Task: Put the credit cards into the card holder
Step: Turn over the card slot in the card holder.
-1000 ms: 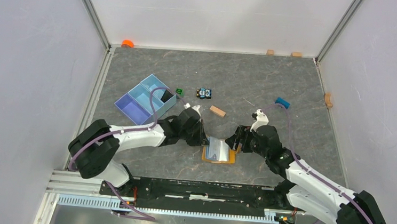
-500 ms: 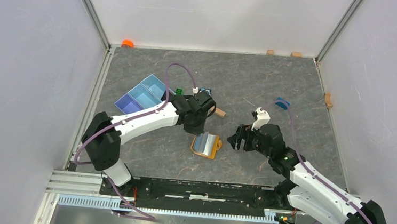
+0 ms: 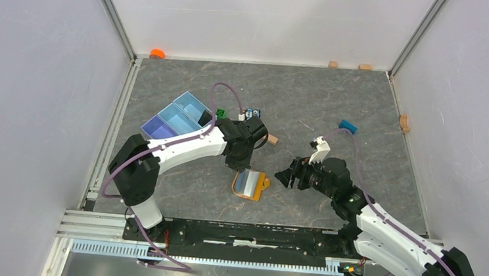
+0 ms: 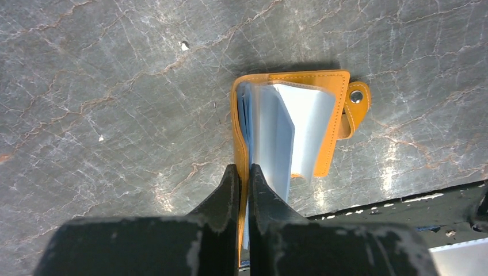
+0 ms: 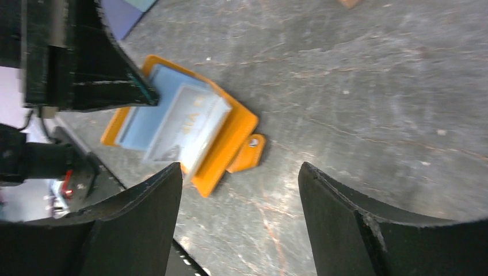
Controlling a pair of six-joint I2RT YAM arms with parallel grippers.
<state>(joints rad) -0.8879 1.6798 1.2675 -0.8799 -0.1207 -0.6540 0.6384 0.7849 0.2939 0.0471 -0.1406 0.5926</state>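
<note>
The card holder (image 3: 250,184) is an orange wallet with a snap tab, hanging part-open from my left gripper (image 3: 242,161). In the left wrist view that gripper (image 4: 244,169) is shut on the near edge of the orange cover (image 4: 237,132), and pale pocket leaves (image 4: 299,132) fan out to the right. Light blue and pale sheets (image 5: 151,115) lie inside it; I cannot tell whether they are credit cards or pockets. No loose credit card shows on the table. My right gripper (image 3: 289,177) is open to the right of the holder, apart from it; its jaws (image 5: 239,172) hold nothing.
A light blue divided tray (image 3: 178,121) stands back left. A green cube (image 3: 220,113), a toy car (image 3: 251,114) and a wooden block (image 3: 272,139) lie behind the left gripper. A blue block (image 3: 347,126) lies right. The black base rail (image 3: 247,234) runs along the near edge.
The left gripper has swung back and left, lifting the card holder by its cover off the spot where it lay open. The right gripper has hardly moved.
</note>
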